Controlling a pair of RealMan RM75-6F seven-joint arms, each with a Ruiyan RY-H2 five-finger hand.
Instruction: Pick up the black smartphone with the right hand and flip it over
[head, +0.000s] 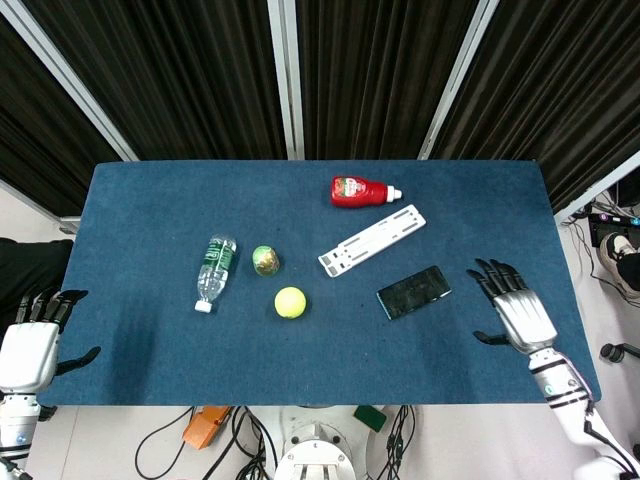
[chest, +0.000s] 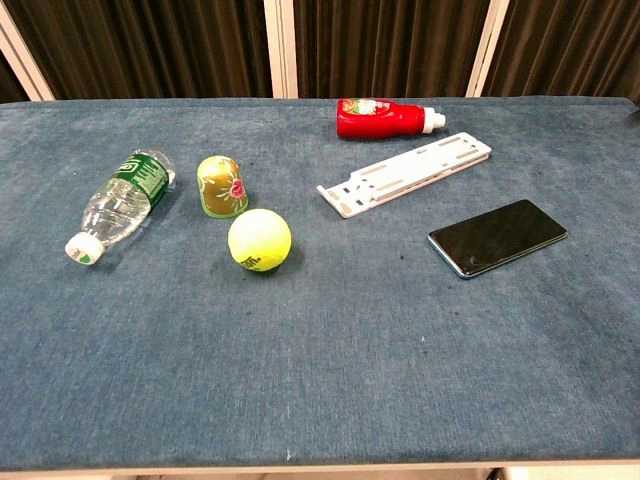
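A: Where is the phone (head: 413, 292) lying?

B: It is lying flat on the blue table (head: 140, 210), dark glass up, toward the right side. It is sitting just in front of the white bracket (head: 372, 240), apart from it, and nothing is touching it.

A: And the right hand (head: 515, 308)?

B: It is hovering over the table's right part, to the right of the phone and apart from it. Its fingers are spreading out and it is holding nothing. The chest view is not showing it at all.

A: What is the left hand (head: 32, 345) doing?

B: It is hanging off the table's left front corner, fingers apart, gripping nothing.

A: What else is lying there?

B: A red bottle (head: 362, 190) is lying on its side behind the bracket, white cap pointing right. A clear bottle (head: 214, 271) is lying at the left, cap toward the front edge. A small green-gold ornament (chest: 221, 185) is standing beside it, and a tennis ball (head: 290, 302) is resting just in front of the ornament, near the table's middle.
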